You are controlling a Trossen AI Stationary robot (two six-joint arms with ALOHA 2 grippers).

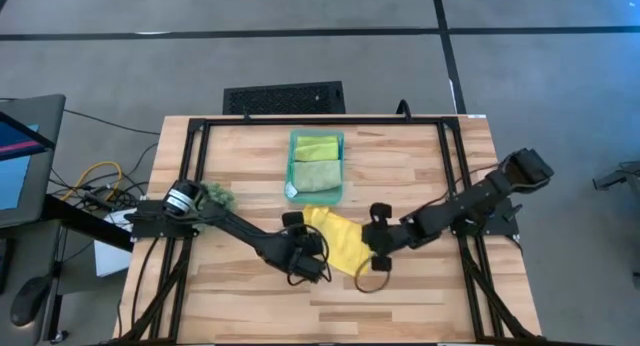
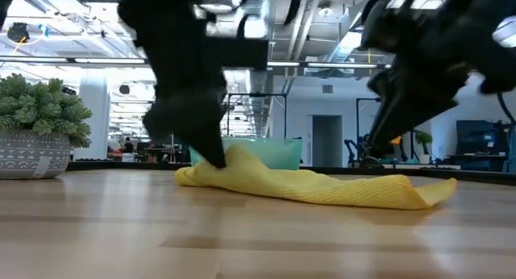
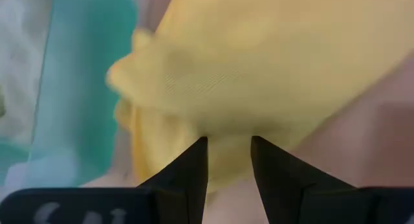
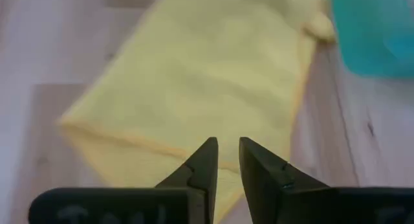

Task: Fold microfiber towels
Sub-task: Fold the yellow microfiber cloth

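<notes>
High view shows the wooden table (image 1: 420, 176) with a yellow towel (image 1: 340, 241) lying a little in front of its middle, between the two grippers. The left gripper (image 1: 312, 248) is at the left edge of this towel, and the right gripper (image 1: 378, 244) is at its right edge. In the left wrist view the two dark fingers (image 3: 187, 172) stand a little apart and the yellow cloth lies beyond their tips, so this gripper is holding nothing. In the right wrist view the fingers (image 4: 262, 172) also have a narrow gap, with the yellow towel lying beyond the tips; they are holding nothing. The low view shows the towel bunched and lying flat along the table, higher at the side near the left gripper (image 2: 211, 154). Behind the towel stands a teal tray (image 1: 340, 138), and inside it are a lime green towel (image 1: 315, 146) and a pale sage green towel (image 1: 318, 174). A dark green fuzzy clump (image 1: 218, 196) lies near the left arm's base.
</notes>
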